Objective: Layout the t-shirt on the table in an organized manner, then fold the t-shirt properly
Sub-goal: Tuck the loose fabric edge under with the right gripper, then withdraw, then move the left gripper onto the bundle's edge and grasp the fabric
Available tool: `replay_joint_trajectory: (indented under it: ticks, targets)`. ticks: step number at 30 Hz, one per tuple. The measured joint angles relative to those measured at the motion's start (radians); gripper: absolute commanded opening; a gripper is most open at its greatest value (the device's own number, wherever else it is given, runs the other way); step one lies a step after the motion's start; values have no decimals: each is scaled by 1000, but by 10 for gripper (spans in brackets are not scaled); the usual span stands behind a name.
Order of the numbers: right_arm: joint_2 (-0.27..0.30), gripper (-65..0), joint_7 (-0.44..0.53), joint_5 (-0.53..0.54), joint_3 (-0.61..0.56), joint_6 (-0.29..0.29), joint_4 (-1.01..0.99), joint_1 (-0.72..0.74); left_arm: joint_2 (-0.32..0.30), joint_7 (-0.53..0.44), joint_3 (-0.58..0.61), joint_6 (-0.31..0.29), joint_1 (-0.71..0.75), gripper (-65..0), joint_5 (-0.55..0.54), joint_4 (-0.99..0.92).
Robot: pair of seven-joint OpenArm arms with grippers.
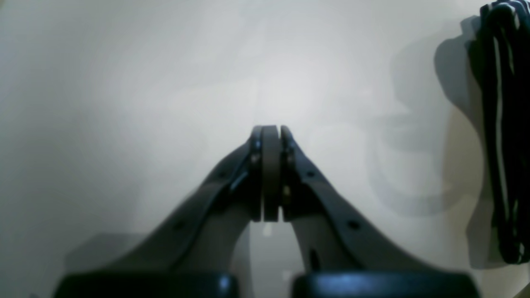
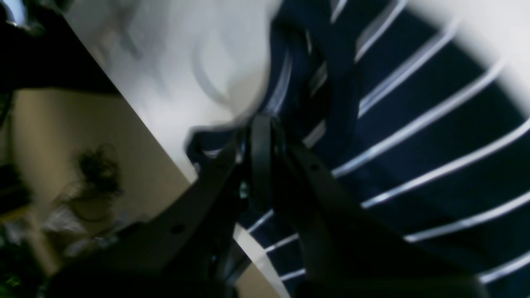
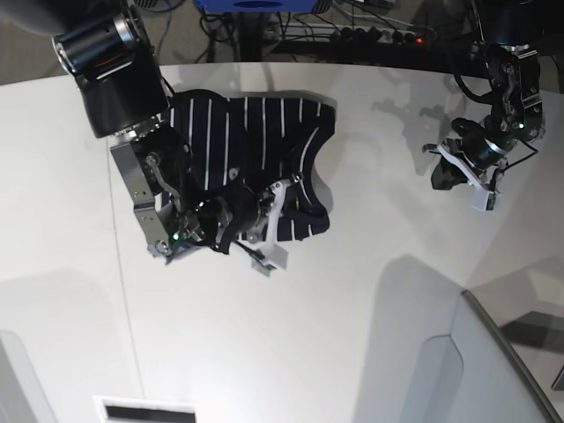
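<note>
At the base view's upper left, the t-shirt (image 3: 256, 141) lies bunched on the white tabletop (image 3: 352, 308), the right end effector (image 3: 275, 201) closed and empty above it. Far right, the left end effector (image 3: 443, 176) hangs pressed together, empty.

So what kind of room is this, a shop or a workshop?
Probably a robotics lab: two robot arms work over a big white table, a striped t-shirt is the test piece, and cables and a power strip run behind.
</note>
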Motion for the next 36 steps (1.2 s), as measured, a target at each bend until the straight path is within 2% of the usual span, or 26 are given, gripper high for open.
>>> replay_joint_trajectory:
  ticks: [3, 4, 6, 9, 14, 16, 19, 23, 25, 26, 30, 34, 35, 36]
  targets:
    - [0, -648, 61, -12, 3, 14, -92, 27, 0, -2, 0, 0, -1, -650, -2, 0]
    - [0, -648, 93, -9, 3, 47, -112, 42, 0, -2, 0, 0, -1, -650, 0, 0]
    - [-4, -648, 154, 2, 4, 73, -146, 69, 0, -1, 0, 0, 0, -650, 0, 0]
    - [-8, -648, 243, 7, 8, 72, -230, 84, 1, -2, 0, 0, 3, -650, -1, 0]
    - [20, -648, 357, 0, 8, 71, -386, 81, 0, -2, 0, 0, 7, -650, -2, -10]
    - [23, -648, 375, 0, 9, 71, -392, 80, 0, -2, 8, 0, 6, -650, 0, -19]
    - [26, -648, 341, -17, 9, 65, -261, 53, 8, 1, 9, 0, 8, -650, 2, -19]
    - [84, -648, 312, 0, 12, 64, 125, -24, 18, 3, 10, -7, 11, -650, -8, -8]
    - [106, -648, 306, 6, 58, 75, 256, -66, 20, 67, 7, -81, 29, -650, -3, 34]
    - [112, -648, 308, 10, 97, 73, 291, -89, 22, 109, 7, -116, 38, -650, -5, 63]
    - [133, -648, 290, -8, 261, 64, 323, -187, 75, 259, -2, -105, 52, -650, -3, 212]
    - [208, -648, 298, -8, 314, 71, 322, -232, 170, 341, -4, -107, 35, -650, -25, 292]
    - [227, -648, 299, -7, 314, 71, 322, -243, 184, 349, -6, -108, 32, -650, -69, 291]
    - [241, -648, 296, -7, 313, 71, 322, -259, 194, 354, -9, -108, 30, -563, -114, 290]
